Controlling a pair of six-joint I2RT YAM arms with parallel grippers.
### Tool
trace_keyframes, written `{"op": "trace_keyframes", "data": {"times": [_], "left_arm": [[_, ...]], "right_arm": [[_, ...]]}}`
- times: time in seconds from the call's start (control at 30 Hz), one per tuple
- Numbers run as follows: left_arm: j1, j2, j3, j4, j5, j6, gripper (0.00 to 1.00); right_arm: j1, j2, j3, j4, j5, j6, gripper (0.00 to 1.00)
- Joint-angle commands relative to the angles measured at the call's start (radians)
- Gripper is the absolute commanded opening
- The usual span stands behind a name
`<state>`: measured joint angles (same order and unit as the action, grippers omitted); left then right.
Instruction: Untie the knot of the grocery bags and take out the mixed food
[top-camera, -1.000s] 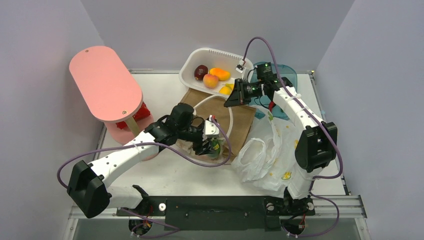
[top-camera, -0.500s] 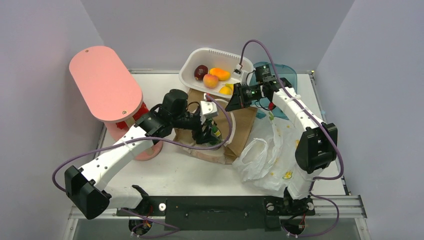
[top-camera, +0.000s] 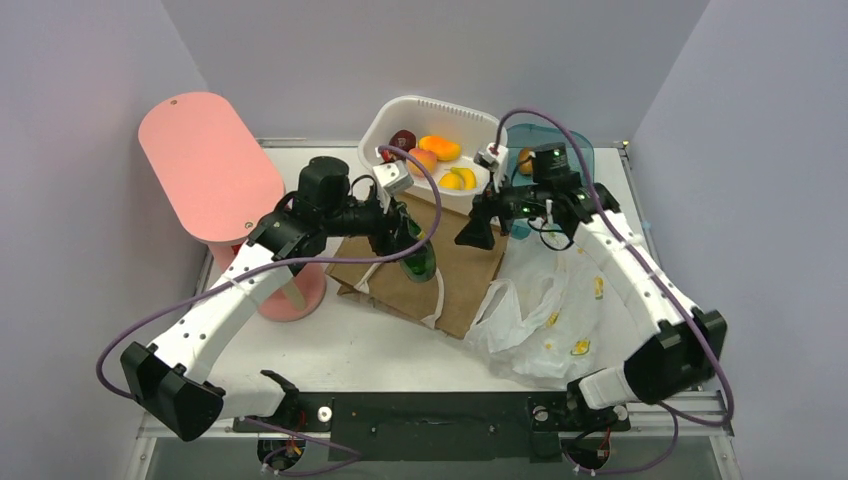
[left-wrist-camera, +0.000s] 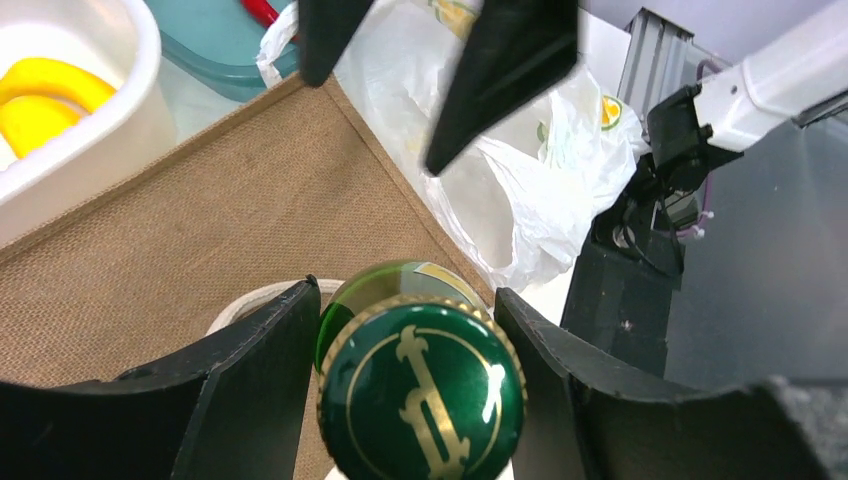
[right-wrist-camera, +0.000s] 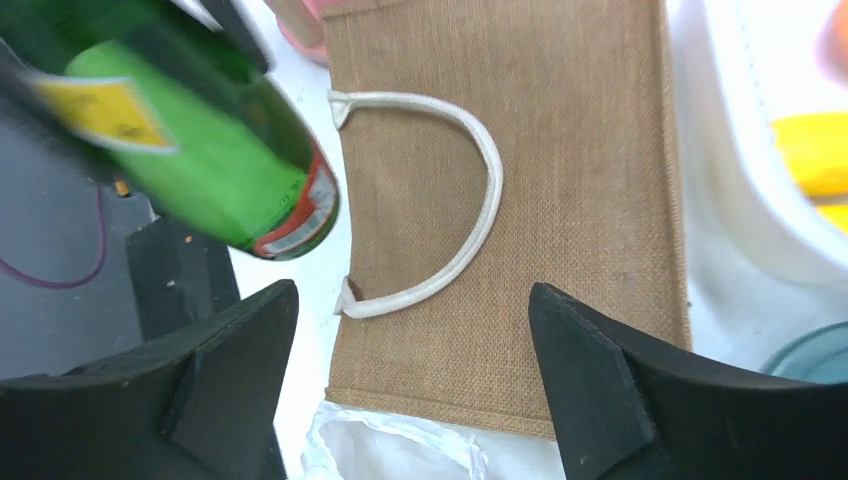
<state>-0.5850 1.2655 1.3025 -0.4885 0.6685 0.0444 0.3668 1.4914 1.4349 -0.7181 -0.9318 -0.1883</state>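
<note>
Left tool (left-wrist-camera: 405, 320) clamped on capped end of green bottle (left-wrist-camera: 422, 405), bottle tilted above brown bag (top-camera: 460, 270). Right tool (right-wrist-camera: 412, 300) spread wide, empty, over same bag. White grocery bags (top-camera: 545, 320) lie crumpled on tabletop (top-camera: 340, 345), right side.

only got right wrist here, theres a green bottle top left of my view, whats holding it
Observer: The left gripper is shut on the green bottle, clamped at the neck just under its cap.
Operator: is it over the white tub
Observer: No. From the top it hangs tilted over the brown bag, short of the white tub.
Operator: whats in the tub
Observer: A dark red fruit, a peach-coloured fruit and orange-yellow pieces.
</note>
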Motion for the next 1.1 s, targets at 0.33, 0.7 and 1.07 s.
{"op": "trace_keyframes", "data": {"times": [0.33, 0.7, 1.07], "left_arm": [[0.018, 0.052, 0.234, 0.147, 0.057, -0.17, 0.0], [0.018, 0.057, 0.262, 0.185, 0.071, -0.211, 0.0], [0.02, 0.04, 0.286, 0.159, 0.028, -0.155, 0.0]], "right_arm": [[0.16, -0.335, -0.375, 0.74, 0.113, 0.123, 0.88], [0.267, -0.245, -0.351, 0.828, 0.133, 0.199, 0.88], [0.285, -0.169, -0.332, 0.943, 0.116, 0.325, 0.15]]}}
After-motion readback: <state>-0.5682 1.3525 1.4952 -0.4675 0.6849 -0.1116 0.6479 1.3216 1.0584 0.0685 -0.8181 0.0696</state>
